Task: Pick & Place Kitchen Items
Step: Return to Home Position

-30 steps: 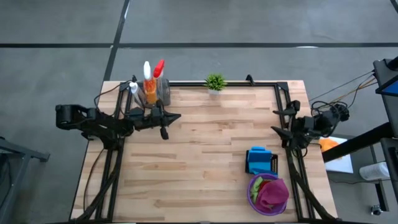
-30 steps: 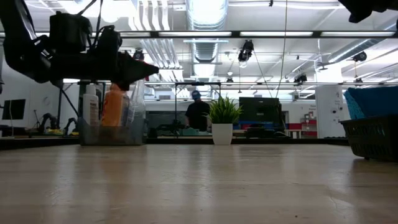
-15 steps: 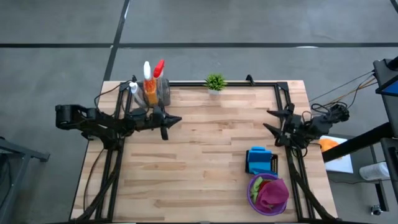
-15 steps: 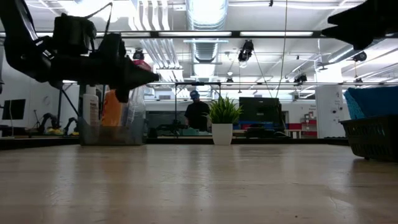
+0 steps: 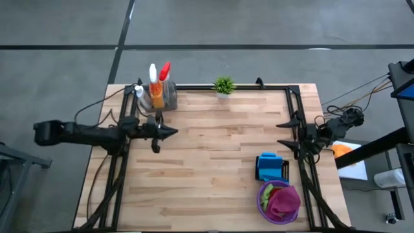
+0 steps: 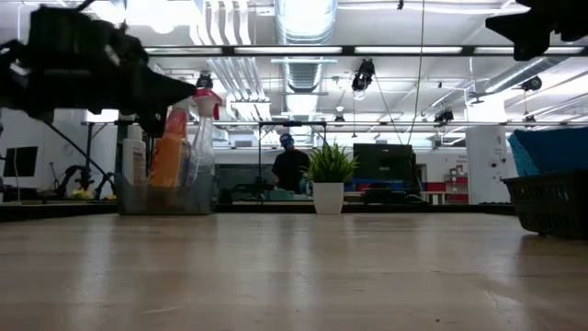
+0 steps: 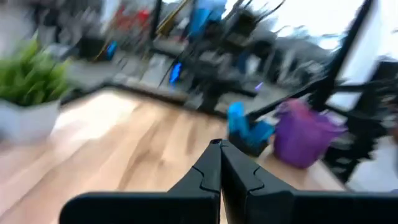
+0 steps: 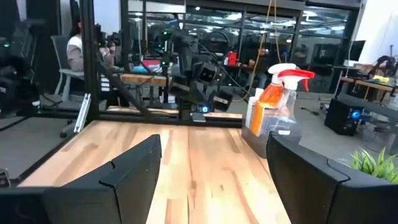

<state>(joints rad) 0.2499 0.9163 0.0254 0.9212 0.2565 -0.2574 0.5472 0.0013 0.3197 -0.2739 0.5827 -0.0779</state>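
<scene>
Pale wooden plank desk [image 5: 213,169] stretches between the left end effector [image 5: 169,131], fingers pinched together, and the right end effector [image 5: 285,134], spread wide; grey concrete floor [image 5: 259,26] lies beyond both.

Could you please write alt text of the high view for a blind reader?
A wooden table from above: spray bottles in a clear container at upper left, blue sponges in a black bin and cloths in a purple bowl at lower right. The left gripper, shut, and right gripper, open, hover at opposite sides; a plant stands at the far edge.
</scene>
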